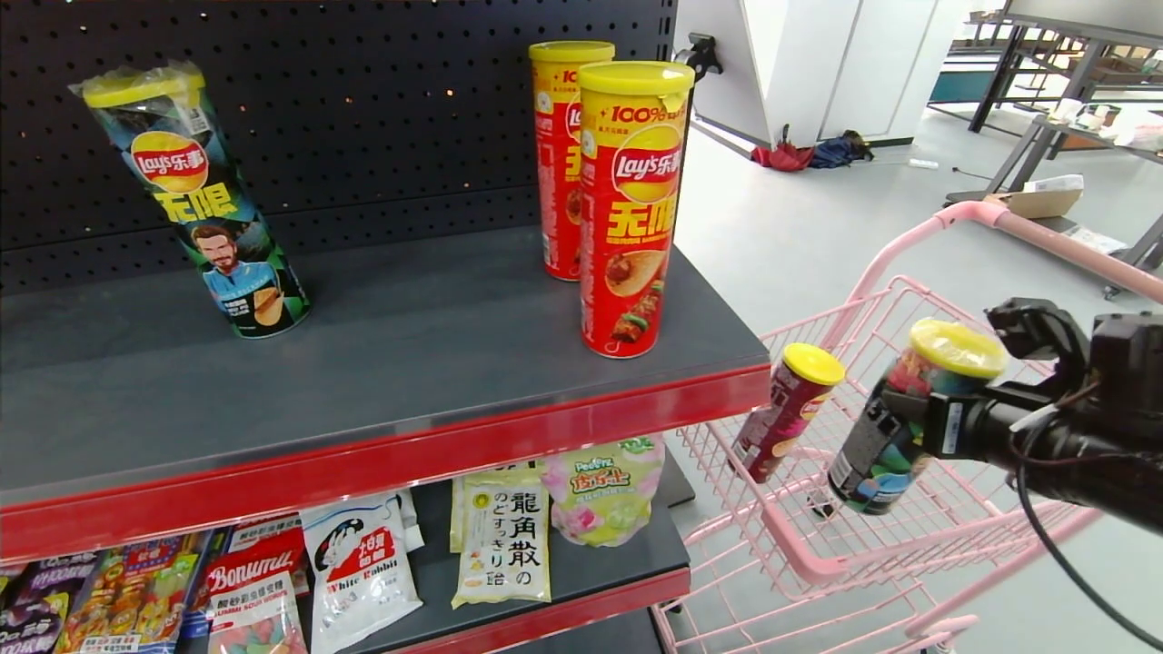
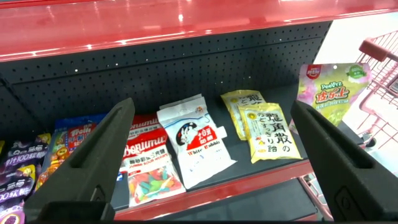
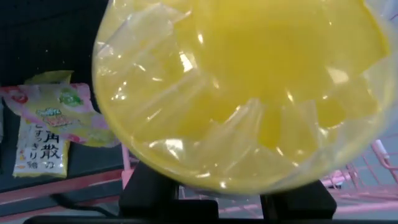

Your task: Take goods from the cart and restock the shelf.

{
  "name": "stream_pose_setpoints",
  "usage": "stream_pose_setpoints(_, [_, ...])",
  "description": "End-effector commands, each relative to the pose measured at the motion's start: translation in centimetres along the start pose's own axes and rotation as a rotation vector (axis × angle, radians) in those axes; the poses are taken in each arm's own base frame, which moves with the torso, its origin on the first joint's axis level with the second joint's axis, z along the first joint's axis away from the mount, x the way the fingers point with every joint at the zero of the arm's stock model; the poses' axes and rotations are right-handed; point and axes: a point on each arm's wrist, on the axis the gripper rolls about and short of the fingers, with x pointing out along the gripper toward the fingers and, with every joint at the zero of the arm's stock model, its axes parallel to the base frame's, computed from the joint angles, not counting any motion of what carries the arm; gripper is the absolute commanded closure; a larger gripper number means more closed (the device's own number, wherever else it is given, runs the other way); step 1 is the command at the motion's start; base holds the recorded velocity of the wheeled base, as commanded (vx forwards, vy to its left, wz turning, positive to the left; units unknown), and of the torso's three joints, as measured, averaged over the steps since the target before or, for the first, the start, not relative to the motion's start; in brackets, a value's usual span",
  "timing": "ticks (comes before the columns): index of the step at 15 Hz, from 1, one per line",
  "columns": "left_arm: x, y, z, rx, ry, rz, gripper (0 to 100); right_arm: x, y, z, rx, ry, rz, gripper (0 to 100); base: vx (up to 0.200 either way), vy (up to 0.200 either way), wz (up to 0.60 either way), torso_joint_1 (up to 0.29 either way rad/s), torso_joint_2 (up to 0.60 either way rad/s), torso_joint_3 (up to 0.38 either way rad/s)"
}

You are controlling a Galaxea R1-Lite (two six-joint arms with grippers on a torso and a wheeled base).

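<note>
While the right gripper (image 1: pixel 899 404) clamps a yellow-lidded chip can (image 1: pixel 877 468) at right of frame over the pink cart (image 1: pixel 909 245), three standing cans (image 1: pixel 633 209) on the grey shelf (image 1: pixel 409 345) at left, left gripper (image 2: pixel 211 106) spread wide, empty, facing snack bags (image 2: pixel 193 146).

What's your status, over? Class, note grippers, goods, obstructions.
Right gripper shut on dark can, at pink cart. Left gripper open, facing lower shelf. Top shelf bare between standing cans; nothing in the way.
</note>
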Motion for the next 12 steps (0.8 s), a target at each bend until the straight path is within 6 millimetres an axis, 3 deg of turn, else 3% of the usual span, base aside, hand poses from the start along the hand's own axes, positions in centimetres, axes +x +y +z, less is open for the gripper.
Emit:
stream_pose_setpoints(1, [0.0, 0.0, 0.0, 0.0, 0.001, 0.0, 0, -9.1, 0.0, 6.0, 0.004, -0.171, -0.051, 100, 0.0, 0.0, 0.0, 0.0, 0.0, 0.0])
stream_pose_setpoints(3, [0.0, 0.0, 0.0, 0.0, 0.001, 0.0, 0, -14.3, 0.0, 6.4, -0.039, -0.161, -0.087, 100, 0.0, 0.0, 0.0, 0.0, 0.0, 0.0])
stream_pose_setpoints(5, [0.0, 0.0, 0.0, 0.0, 0.001, 0.0, 0, -17.6, -0.2, 4.3, -0.064, -0.214, -0.032, 100, 0.0, 0.0, 0.0, 0.0, 0.0, 0.0])
stream_pose_setpoints(6, [0.0, 0.0, 0.0, 0.0, 0.001, 0.0, 0, -19.3, -0.5, 1.8, -0.124, -0.233, -0.054, 100, 0.0, 0.0, 0.0, 0.0, 0.0, 0.0])
stream_pose_setpoints(7, [0.0, 0.0, 0.0, 0.001, 0.001, 0.0, 0, -20.1, -0.7, 0.1, -0.163, -0.239, -0.075, 100, 0.0, 0.0, 0.0, 0.0, 0.0, 0.0])
stream_pose_setpoints(9, [0.0, 0.0, 0.0, 0.0, 0.001, 0.0, 0, -20.4, -1.1, -1.6, -0.166, -0.229, -0.141, 100, 0.0, 0.0, 0.0, 0.0, 0.0, 0.0])
stream_pose_setpoints(12, [0.0, 0.0, 0.0, 0.0, 0.001, 0.0, 0, -20.8, -1.2, -2.1, -0.163, -0.236, -0.165, 100, 0.0, 0.0, 0.0, 0.0, 0.0, 0.0])
